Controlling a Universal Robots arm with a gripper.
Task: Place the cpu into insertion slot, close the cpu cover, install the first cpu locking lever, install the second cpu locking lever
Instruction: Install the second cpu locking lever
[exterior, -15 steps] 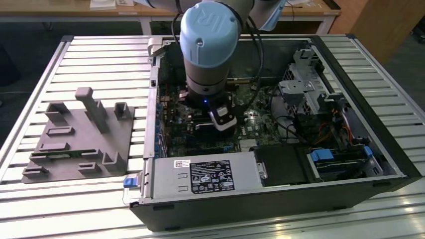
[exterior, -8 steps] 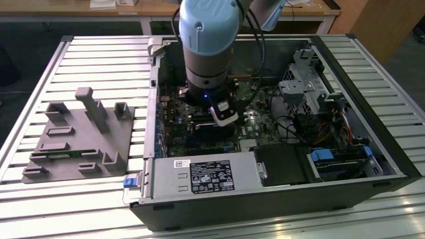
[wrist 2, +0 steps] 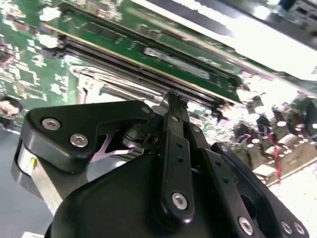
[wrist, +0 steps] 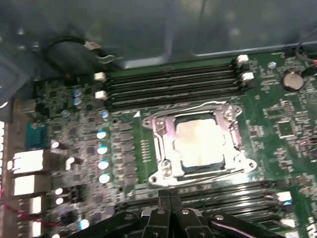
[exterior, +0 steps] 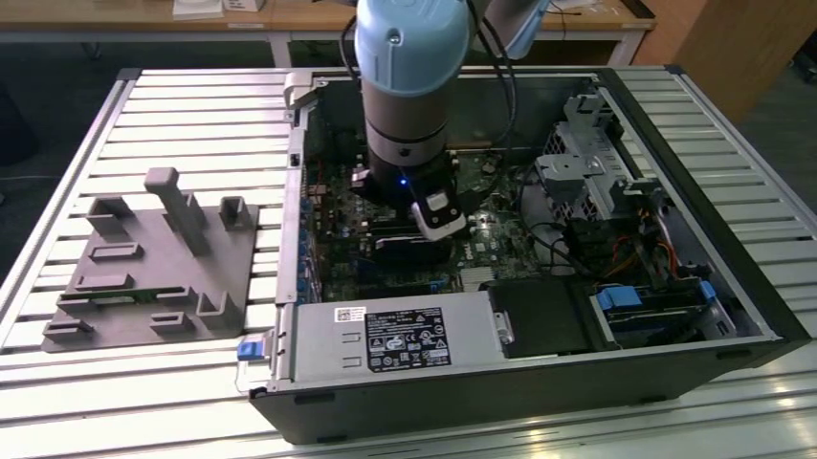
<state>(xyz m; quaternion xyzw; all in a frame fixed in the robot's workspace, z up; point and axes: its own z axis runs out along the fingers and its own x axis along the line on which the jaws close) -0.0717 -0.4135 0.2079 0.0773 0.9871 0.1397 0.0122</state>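
Exterior view, left to right: a grey moulded fixture (exterior: pixel 151 263) with upright pegs lies on the ribbed metal table (exterior: pixel 205 115) at about nine o'clock of the open computer case (exterior: pixel 715 316). Inside the case, the pale-blue and dark arm (exterior: pixel 402 86) reaches straight down over the green circuit board (exterior: pixel 335 206), and a grey power-supply box (exterior: pixel 383 339) with a black label sits at six o'clock of the arm.

First wrist view: round silver capacitors (wrist: pixel 102 148) line the board at nine o'clock of the insertion slot (wrist: pixel 163 171), a square socket with a shiny metal rim. The cpu (wrist: pixel 199 143), a flat pale silvery square, lies in the slot, with the cpu cover (wrist: pixel 237 136), a thin metal frame, lying flat around it. Long dark memory slots (wrist: pixel 168 82) run at twelve o'clock of the slot. The gripper (wrist: pixel 170 198), matte black with visible screws, sits at six o'clock of the slot, apart from it, its fingers pressed together with nothing between them; the second wrist view shows the same closed tips (wrist 2: pixel 173 99).
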